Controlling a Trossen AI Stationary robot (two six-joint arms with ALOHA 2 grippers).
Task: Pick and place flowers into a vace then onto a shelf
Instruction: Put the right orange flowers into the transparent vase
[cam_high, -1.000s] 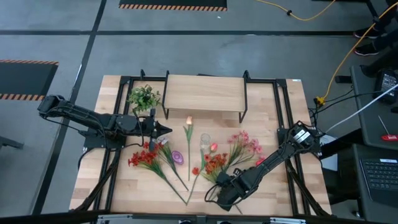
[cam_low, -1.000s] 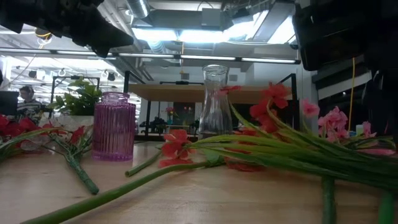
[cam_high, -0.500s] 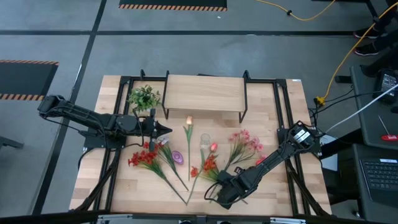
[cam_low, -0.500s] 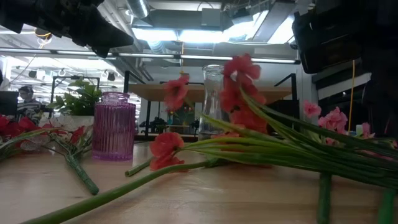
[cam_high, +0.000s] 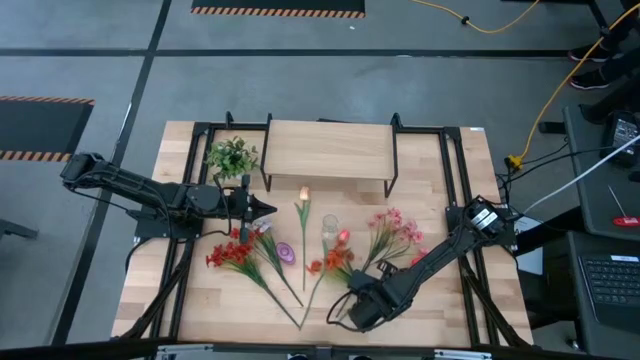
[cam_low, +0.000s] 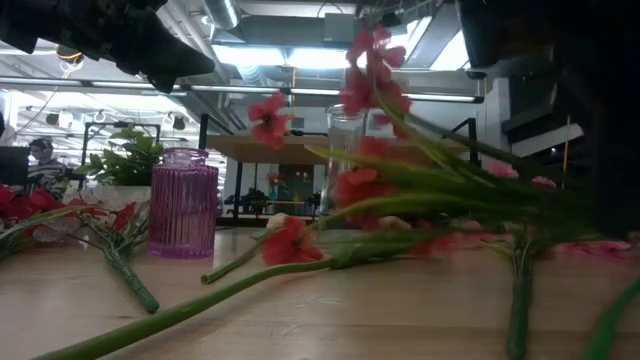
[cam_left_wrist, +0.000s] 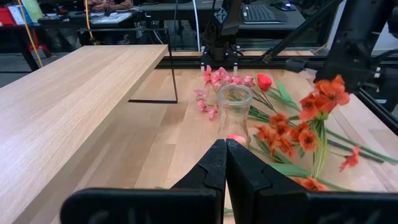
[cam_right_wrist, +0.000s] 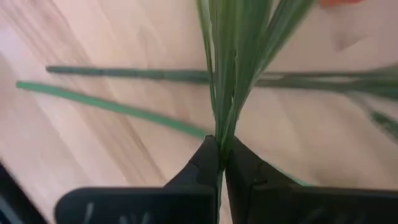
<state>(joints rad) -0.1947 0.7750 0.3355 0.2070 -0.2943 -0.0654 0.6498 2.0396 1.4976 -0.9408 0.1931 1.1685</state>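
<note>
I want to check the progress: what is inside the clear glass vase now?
The clear glass vase holds no stems; the orange spray is beside it, held by the right gripper. A pink spot shows at its base, perhaps a bloom behind.

Both end effectors (cam_high: 262, 209) (cam_high: 352, 303) fully closed

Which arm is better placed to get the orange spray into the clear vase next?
The right. The right gripper is already shut on the orange spray's stems, its blooms lifted beside the clear vase. The left gripper is shut and empty, waiting near the shelf.
</note>
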